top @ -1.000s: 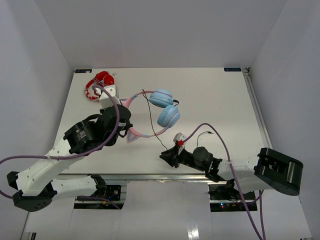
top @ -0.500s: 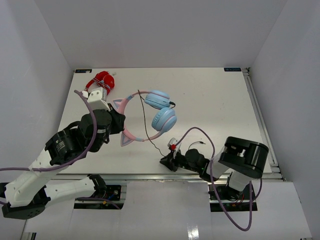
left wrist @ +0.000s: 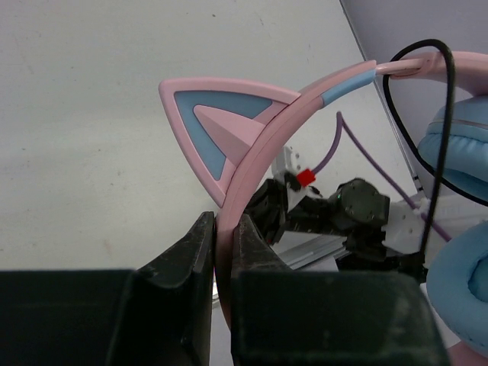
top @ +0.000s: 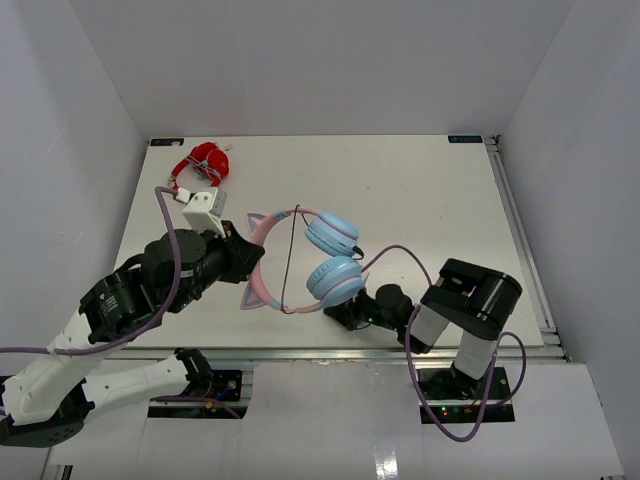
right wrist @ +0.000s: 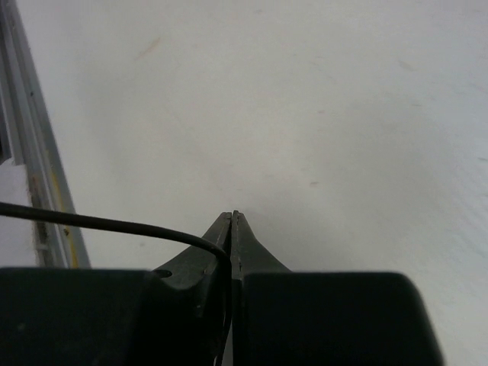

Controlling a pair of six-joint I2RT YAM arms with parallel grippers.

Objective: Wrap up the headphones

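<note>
The headphones (top: pixel 333 281) hang above the near middle of the table, with their pink cat-ear headband (left wrist: pixel 229 133) clamped between my left gripper's (left wrist: pixel 223 229) shut jaws. Two light blue ear cups (top: pixel 331 235) sit to the right of that grip. A thin black cable (top: pixel 288 262) loops down across the headband. My right gripper (right wrist: pixel 232 219) is shut on this cable (right wrist: pixel 99 223), which enters its jaws from the left. In the top view the right gripper (top: pixel 338 313) lies low, just below the nearer ear cup.
Red-and-white headphones (top: pixel 200 165) lie at the far left corner of the table. A metal rail (top: pixel 522 250) runs along the right edge, and another along the near edge. The right arm's purple lead (top: pixel 400 252) arcs over the table beside the ear cups.
The left arm has carried the headphones nearer. The right gripper has closed on the cable and moved lower, its arm folding back.
</note>
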